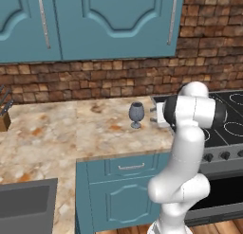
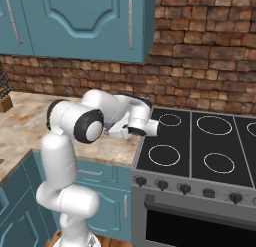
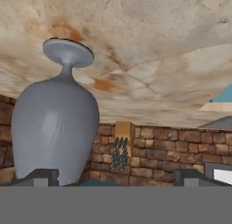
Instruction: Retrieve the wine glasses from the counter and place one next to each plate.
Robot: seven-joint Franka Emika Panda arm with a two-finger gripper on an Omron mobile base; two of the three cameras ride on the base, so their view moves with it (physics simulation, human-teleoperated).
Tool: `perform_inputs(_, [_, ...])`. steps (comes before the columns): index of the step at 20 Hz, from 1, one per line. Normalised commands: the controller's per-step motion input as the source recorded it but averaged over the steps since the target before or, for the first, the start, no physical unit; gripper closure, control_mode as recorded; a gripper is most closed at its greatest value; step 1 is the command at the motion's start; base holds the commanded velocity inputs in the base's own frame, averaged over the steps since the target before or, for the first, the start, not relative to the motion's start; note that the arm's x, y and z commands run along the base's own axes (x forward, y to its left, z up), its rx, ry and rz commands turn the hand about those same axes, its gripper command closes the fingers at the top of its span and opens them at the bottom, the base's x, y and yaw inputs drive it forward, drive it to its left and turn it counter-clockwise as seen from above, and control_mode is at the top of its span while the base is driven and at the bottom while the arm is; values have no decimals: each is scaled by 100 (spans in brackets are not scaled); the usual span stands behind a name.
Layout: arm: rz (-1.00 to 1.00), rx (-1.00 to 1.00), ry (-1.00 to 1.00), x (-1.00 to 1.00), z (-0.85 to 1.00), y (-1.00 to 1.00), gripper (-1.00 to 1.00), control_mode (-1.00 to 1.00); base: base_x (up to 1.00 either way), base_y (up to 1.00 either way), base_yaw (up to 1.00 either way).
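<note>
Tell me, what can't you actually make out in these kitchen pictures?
- The gripper: the hand view catches just its two dark tips, standing wide apart; in the left base view the arm's own wrist partly covers it.
- The wine glass: in the hand view, the bowl's mouth is partly hidden behind the gripper's left tip.
- The knife block: cut off by the left edge of the left base view.
- The stove: its right side runs past the right base view's edge.
</note>
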Motion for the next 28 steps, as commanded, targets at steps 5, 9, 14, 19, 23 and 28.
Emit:
perform_inputs(5, [0, 0, 0, 26, -23, -11, -100, -100, 0, 0, 0])
perform_inputs(9, [0, 0, 0, 45, -23, -12, -100, -100, 0, 0, 0])
perform_inputs(14, [0, 0, 0, 40, -17, -8, -100, -100, 0, 0, 0])
perform_inputs(19, [1, 0, 0, 11, -15, 0, -100, -100, 0, 0, 0])
perform_inputs(23, [5, 0, 0, 2, -18, 10, -100, -100, 0, 0, 0])
perform_inputs(28, [5, 0, 0, 5, -23, 20, -100, -100, 0, 0, 0])
